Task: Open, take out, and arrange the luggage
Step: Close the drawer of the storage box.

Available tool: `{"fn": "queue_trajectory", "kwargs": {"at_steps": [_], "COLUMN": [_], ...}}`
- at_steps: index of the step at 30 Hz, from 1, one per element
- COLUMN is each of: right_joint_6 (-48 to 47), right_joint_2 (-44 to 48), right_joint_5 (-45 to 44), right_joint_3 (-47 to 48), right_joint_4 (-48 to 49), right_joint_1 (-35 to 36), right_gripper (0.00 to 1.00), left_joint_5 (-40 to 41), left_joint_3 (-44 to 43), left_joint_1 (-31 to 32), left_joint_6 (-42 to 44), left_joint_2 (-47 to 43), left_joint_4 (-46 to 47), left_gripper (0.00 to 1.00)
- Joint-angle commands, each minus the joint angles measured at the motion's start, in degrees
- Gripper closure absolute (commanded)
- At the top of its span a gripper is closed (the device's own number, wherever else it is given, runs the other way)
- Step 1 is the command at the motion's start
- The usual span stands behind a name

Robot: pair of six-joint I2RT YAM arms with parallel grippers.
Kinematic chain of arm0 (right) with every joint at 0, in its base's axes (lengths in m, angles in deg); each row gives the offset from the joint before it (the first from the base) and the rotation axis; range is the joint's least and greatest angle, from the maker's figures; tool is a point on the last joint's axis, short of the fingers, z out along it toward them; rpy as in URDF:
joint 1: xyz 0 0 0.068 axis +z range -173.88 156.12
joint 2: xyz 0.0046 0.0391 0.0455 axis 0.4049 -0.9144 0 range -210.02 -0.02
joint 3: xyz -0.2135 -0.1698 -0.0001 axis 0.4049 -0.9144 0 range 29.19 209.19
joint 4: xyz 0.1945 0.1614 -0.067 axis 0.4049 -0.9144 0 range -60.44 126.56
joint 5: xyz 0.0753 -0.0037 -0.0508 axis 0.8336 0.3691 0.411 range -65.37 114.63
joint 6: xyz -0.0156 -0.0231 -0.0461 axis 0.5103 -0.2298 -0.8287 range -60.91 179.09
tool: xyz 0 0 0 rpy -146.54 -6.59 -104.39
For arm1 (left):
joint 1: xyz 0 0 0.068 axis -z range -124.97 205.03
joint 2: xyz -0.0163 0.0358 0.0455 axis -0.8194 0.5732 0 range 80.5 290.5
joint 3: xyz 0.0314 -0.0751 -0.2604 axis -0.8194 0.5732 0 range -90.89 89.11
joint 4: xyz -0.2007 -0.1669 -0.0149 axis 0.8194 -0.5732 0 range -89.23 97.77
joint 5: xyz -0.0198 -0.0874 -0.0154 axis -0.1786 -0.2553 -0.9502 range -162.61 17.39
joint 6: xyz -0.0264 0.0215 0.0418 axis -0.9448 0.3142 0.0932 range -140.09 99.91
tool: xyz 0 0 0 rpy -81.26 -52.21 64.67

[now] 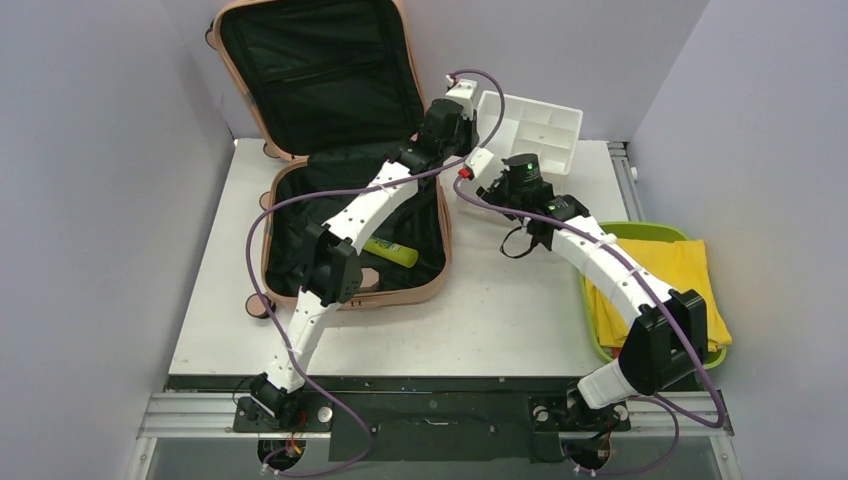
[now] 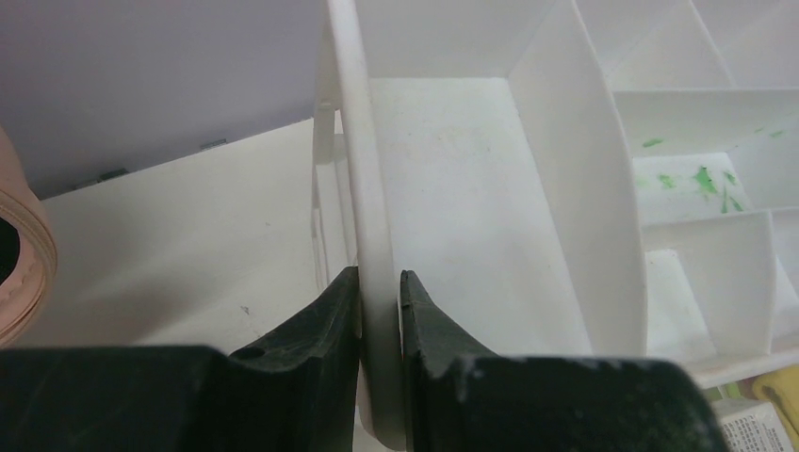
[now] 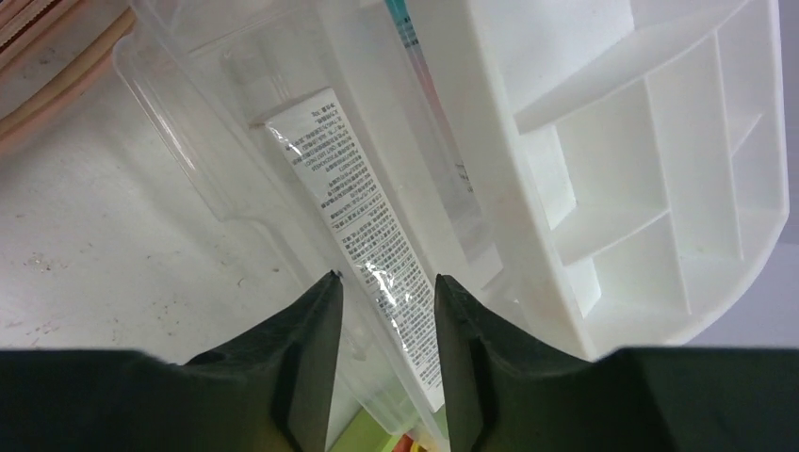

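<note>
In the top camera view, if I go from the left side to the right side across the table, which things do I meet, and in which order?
pink suitcase → white organizer → green tray

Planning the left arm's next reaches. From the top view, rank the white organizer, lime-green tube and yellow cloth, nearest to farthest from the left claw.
1. White organizer: wall pinched in the left claw.
2. Lime-green tube: inside the luggage, left.
3. Yellow cloth: in the green tray, far right.
</note>
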Motion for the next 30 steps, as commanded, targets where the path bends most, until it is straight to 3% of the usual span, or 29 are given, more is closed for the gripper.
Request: {"fn": "queue_trajectory", "kwargs": {"at_steps": [1,7,11,15,21,23,30], "right_joint_6": [-0.93,-2.79,-10.01,-11.64,-15.72,-16.34,-16.02], "right_joint_2": [3.23,9.47,11.52,10.15,8.37,6.84,3.76], "right_joint_5": [-7.87,17.2,22.19,20.76,22.59,19.97,3.18], "right_joint_3": [2.33,4.68,-1.6,-4.69,-6.25,-7.14,-14.82], "right_joint_4": [9.88,-7.26,-9.28,-6.14,-6.73,-5.3,13.73], "right_joint_1": [-1.76,-1.94,-1.27,-1.21,1.04,2.04,4.46], "right_gripper": [0.6,0.57,0.65,0.74,0.79,0.82,0.88], "left_joint_5": [-6.59,-7.2,-7.88,-8.11,-8.08,-8.12,-8.79], "left_joint_3": [2.38,2.81,2.79,2.78,2.87,2.87,3.02], "left_joint_1": [1.71,1.61,1.65,1.85,2.07,2.09,2.1], "left_joint_6": [-1.35,-1.58,-1.83,-2.0,-2.08,-2.11,-2.41], "left_joint_2": [-1.08,-1.32,-1.23,-1.14,-1.2,-1.23,-0.99], "left_joint_4": [-10.68,-10.57,-10.25,-10.15,-10.1,-10.02,-9.89], "left_gripper": [0.98,0.98,0.98,0.98,0.98,0.98,0.98]}}
